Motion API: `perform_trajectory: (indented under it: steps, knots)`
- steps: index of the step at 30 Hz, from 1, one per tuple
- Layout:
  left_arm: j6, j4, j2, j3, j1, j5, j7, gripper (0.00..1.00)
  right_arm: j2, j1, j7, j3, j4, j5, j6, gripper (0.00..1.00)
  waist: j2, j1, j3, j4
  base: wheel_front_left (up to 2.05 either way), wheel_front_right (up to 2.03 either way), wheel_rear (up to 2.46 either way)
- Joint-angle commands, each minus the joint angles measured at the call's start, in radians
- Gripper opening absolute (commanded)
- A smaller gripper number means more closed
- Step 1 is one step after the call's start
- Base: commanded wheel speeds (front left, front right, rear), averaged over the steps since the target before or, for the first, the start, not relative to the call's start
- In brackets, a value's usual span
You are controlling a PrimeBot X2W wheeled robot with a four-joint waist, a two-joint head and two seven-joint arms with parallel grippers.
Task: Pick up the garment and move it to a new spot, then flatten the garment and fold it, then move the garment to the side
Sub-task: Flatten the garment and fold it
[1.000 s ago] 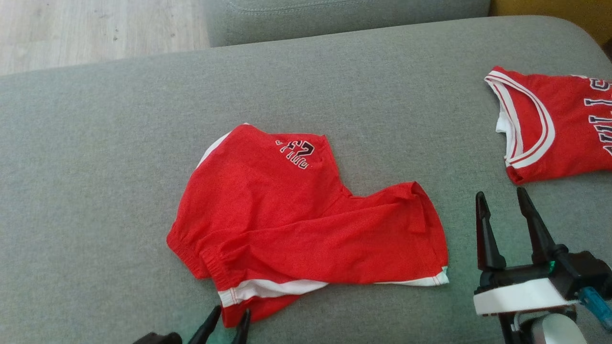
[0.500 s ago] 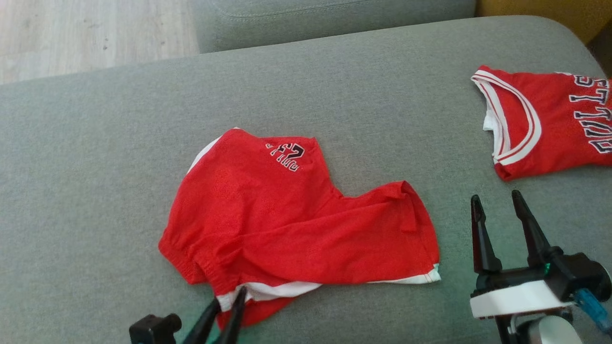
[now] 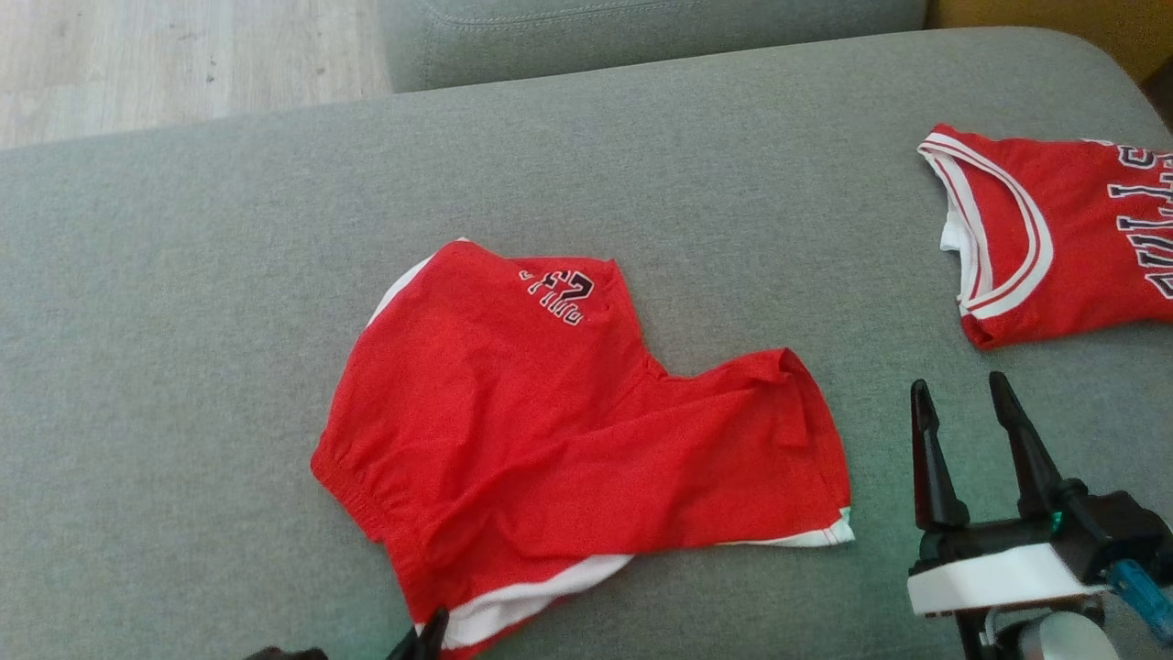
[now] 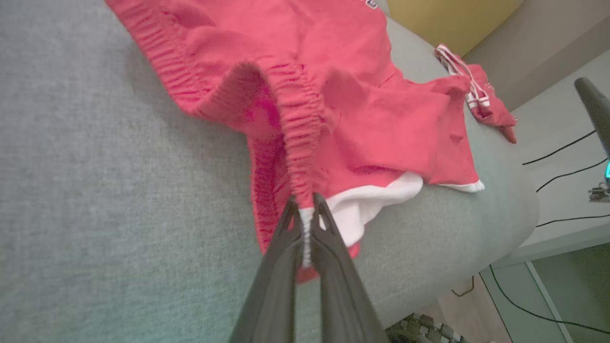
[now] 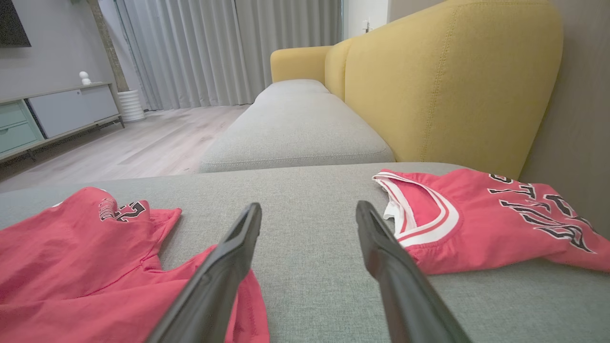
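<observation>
Two dark fingers of the left gripper (image 4: 306, 204) are pressed together on the nearest edge of the shorts (image 3: 568, 431). They pinch the end of the gathered waistband (image 4: 300, 138), where the elastic turns white. From the fingertips the waistband runs straight ahead as a puckered ridge, with red cloth falling away on either side. A white panel (image 4: 376, 200) lies just right of the fingers, tucked under the red layer. The rest of the garment spreads ahead of this gripper and off to its right, across the grey sofa seat (image 3: 183, 275).

The shorts are bright red and lie rumpled rather than flat, with long creases across the upper layer. A V-shaped notch separates the two legs on the far side. A thin white trim edges the leg hem on the right, and a white stripe shows along the far left side. A small dark print outlined in white (image 3: 559, 291) sits near the farthest edge; I cannot read it.

The right gripper (image 3: 958, 385) stands with its fingers wide apart and nothing between them. It is just right of the shorts' white-trimmed hem corner; the pictures do not show whether it touches the seat. Ahead of it and slightly to its right lies a red jersey (image 3: 1063, 238) with a white-banded neckline and dark lettering, well apart from the shorts. Beyond that rise a yellow backrest (image 5: 452, 81) and, farther left, pale wooden floor (image 3: 137, 64).
</observation>
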Motion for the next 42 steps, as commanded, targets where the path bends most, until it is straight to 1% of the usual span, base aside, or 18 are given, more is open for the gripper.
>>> perform_trajectory:
  steps: [1, 3, 4, 5, 9, 11, 14, 19, 23, 25, 28, 29, 31, 34, 36, 39, 42]
  knots:
    - [0.001, -0.009, 0.013, 0.023, -0.024, -0.001, 0.004, 0.00, -0.005, -0.018, -0.011, 0.023, -0.031, 0.007, 0.007, 1.00, 0.0000, 0.0000, 0.001, 0.004, 0.00, 0.00, 0.00]
    - [0.006, 0.007, 0.010, 0.021, -0.026, 0.005, 0.000, 0.01, -0.005, -0.018, -0.011, 0.023, -0.029, 0.007, 0.007, 1.00, 0.0000, 0.0000, 0.000, 0.008, 0.00, 0.00, 0.00]
    - [0.009, 0.014, 0.006, 0.021, -0.027, 0.004, -0.004, 0.45, -0.005, -0.018, -0.011, 0.023, -0.028, 0.006, 0.007, 1.00, 0.0000, 0.0000, -0.001, 0.009, 0.00, 0.00, 0.00]
    - [0.011, 0.020, 0.003, 0.021, -0.028, 0.005, -0.006, 1.00, -0.005, -0.018, -0.011, 0.024, -0.028, 0.006, 0.007, 1.00, 0.0000, 0.0000, -0.002, 0.010, 0.00, 0.00, 0.00]
    - [0.027, 0.039, -0.014, 0.029, -0.028, 0.002, -0.025, 1.00, -0.005, -0.021, -0.011, 0.022, -0.028, 0.001, 0.007, 1.00, 0.0000, 0.0000, -0.006, 0.012, 0.00, 0.00, 0.00]
    - [0.046, 0.047, -0.019, 0.047, -0.024, 0.002, -0.047, 1.00, -0.005, -0.023, -0.011, 0.017, -0.034, -0.002, 0.007, 1.00, 0.0000, 0.0000, -0.010, 0.014, 0.00, 0.00, 0.00]
    - [0.073, 0.050, -0.026, 0.097, -0.019, -0.013, -0.098, 1.00, -0.005, -0.024, -0.011, 0.006, -0.046, -0.014, 0.007, 1.00, 0.0000, 0.0000, -0.019, 0.019, 0.00, 0.00, 0.00]
    - [0.098, 0.032, -0.023, 0.177, -0.011, -0.034, -0.175, 1.00, -0.005, -0.028, -0.011, -0.034, -0.080, -0.030, 0.007, 1.00, 0.0000, 0.0000, -0.036, 0.037, 0.00, 0.00, 0.00]
    - [0.124, 0.023, -0.010, 0.218, -0.017, 0.028, -0.228, 1.00, -0.005, -0.030, -0.011, -0.059, -0.090, -0.036, 0.007, 1.00, 0.0000, 0.0000, -0.053, 0.057, 0.00, 0.00, 0.00]
    - [0.124, 0.015, -0.031, 0.243, -0.023, 0.044, -0.243, 1.00, -0.005, -0.027, -0.011, -0.072, -0.088, -0.037, 0.007, 1.00, 0.0000, 0.0000, -0.064, 0.070, 0.00, 0.00, 0.00]
    - [0.114, 0.017, -0.059, 0.273, -0.032, 0.095, -0.252, 1.00, -0.005, -0.014, -0.011, -0.078, -0.073, -0.032, 0.007, 1.00, 0.0000, 0.0000, -0.086, 0.090, 0.00, 0.00, 0.00]
    - [0.114, 0.017, -0.059, 0.273, -0.032, 0.095, -0.252, 1.00, -0.005, -0.014, -0.011, -0.078, -0.073, -0.032, 0.007, 1.00, 0.0000, 0.0000, -0.086, 0.090, 0.00, 0.00, 0.00]
    - [0.100, 0.010, -0.093, 0.309, -0.039, 0.144, -0.253, 1.00, -0.005, -0.003, -0.011, -0.069, -0.057, -0.027, 0.007, 1.00, 0.0000, 0.0000, -0.099, 0.102, 0.00, 0.00, 0.00]
    - [0.065, 0.022, -0.143, 0.352, -0.027, 0.226, -0.253, 1.00, -0.005, 0.014, -0.011, -0.048, -0.026, -0.025, 0.007, 1.00, 0.0000, 0.0000, -0.121, 0.113, 0.00, 0.00, 0.00]
    - [0.039, 0.046, -0.176, 0.376, -0.016, 0.261, -0.253, 1.00, -0.005, 0.023, -0.011, -0.029, -0.004, -0.024, 0.007, 1.00, 0.0000, 0.0000, -0.129, 0.118, 0.00, 0.00, 0.00]
    - [-0.012, 0.087, -0.208, 0.405, -0.016, 0.318, -0.253, 1.00, -0.005, 0.029, -0.011, -0.001, 0.027, -0.014, 0.007, 1.00, 0.0000, 0.0000, -0.136, 0.121, 0.00, 0.00, 0.00]
    - [-0.049, 0.109, -0.243, 0.439, -0.026, 0.366, -0.253, 1.00, -0.005, 0.035, -0.011, 0.015, 0.053, -0.003, 0.007, 1.00, 0.0000, 0.0000, -0.140, 0.123, 0.00, 0.00, 0.00]
